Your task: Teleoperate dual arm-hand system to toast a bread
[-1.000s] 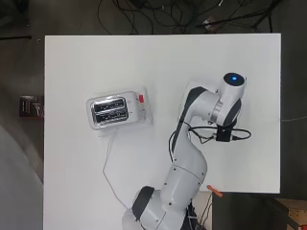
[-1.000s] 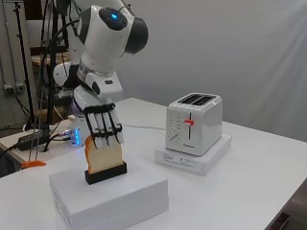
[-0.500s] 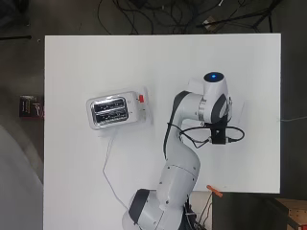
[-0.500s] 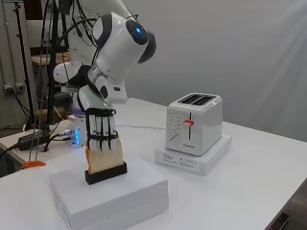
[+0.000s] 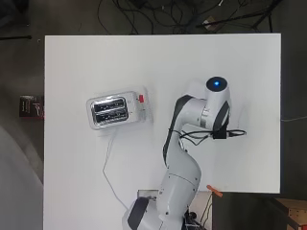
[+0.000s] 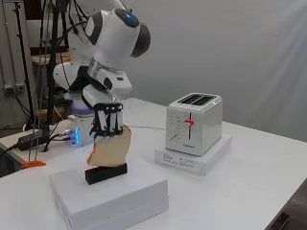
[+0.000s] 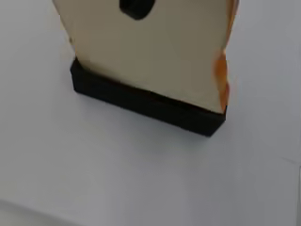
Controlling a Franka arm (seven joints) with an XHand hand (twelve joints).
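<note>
In the side view, the far left of the frame showed a dark stand with cables [image 6: 48, 72] hanging down, and a small orange thing [image 6: 32, 164] lay at the left edge of the white bench [image 6: 268, 182]. A flat white box [image 6: 110, 194] sat on the bench at the lower left. On top of it stood a small black holder [image 6: 106, 173], and a slice of bread [image 6: 111, 148] was tilted, coming up out of that holder. The robot hand [image 6: 107, 120] hung down over the bread with its fingers closed around the top of the slice. In the wrist view the bread [image 7: 150, 52] was coming up out of the black holder [image 7: 146, 104] on the white box top.

To the right, in the middle of the frame, a white toaster [image 6: 193, 122] stood on a flat white base [image 6: 194, 155], well apart from the bread. Its red lever [image 6: 189, 122] faced the front. Behind it all was a plain grey wall [image 6: 240, 48].

From above, the bench [image 5: 86, 62] filled the middle, with dark floor and black cables [image 5: 158, 14] along the top edge.
</note>
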